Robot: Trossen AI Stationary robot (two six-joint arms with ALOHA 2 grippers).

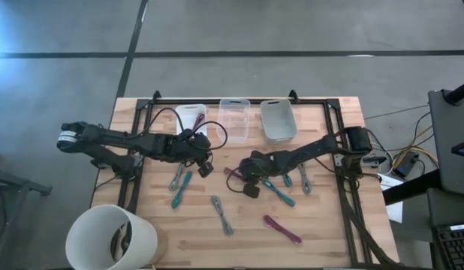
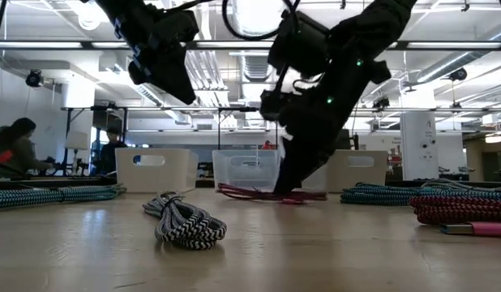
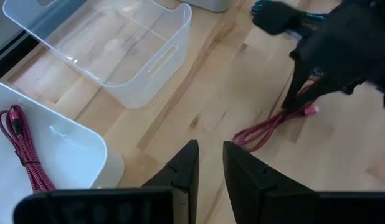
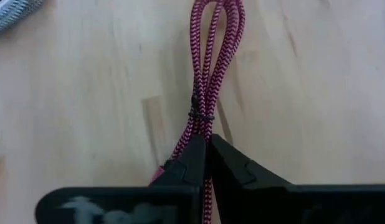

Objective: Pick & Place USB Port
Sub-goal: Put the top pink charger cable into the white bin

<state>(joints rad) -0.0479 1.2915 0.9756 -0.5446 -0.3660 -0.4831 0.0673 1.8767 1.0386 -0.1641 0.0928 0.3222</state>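
Right end effector point(image 4: 205, 158) pinches the magenta braided cable point(image 4: 211, 74) on the tabletop point(image 4: 86, 112) near the clear bin point(image 3: 118, 56); left end effector point(image 3: 208, 165) hovers narrow, empty.

Light wooden butcher-block table point(image 1: 322, 232) with a black metal frame point(image 1: 239, 99) along its edges. At the far edge, three bins in a row: white opaque plastic bin point(image 1: 191, 118), clear plastic bin point(image 1: 234, 118), grey-white plastic bin point(image 1: 278, 120). On the bare wood: a grey and a teal braided cable bundle point(image 1: 181, 188) lying near each other on the left side, a grey-and-black braided cable bundle point(image 1: 222, 214) toward the front middle, a magenta braided cable bundle point(image 1: 282, 229) front right, another teal cable point(image 1: 280, 193) and a short teal-grey one point(image 1: 304, 181) right of centre, and a pink-red braided cable point(image 4: 208, 93) at centre.
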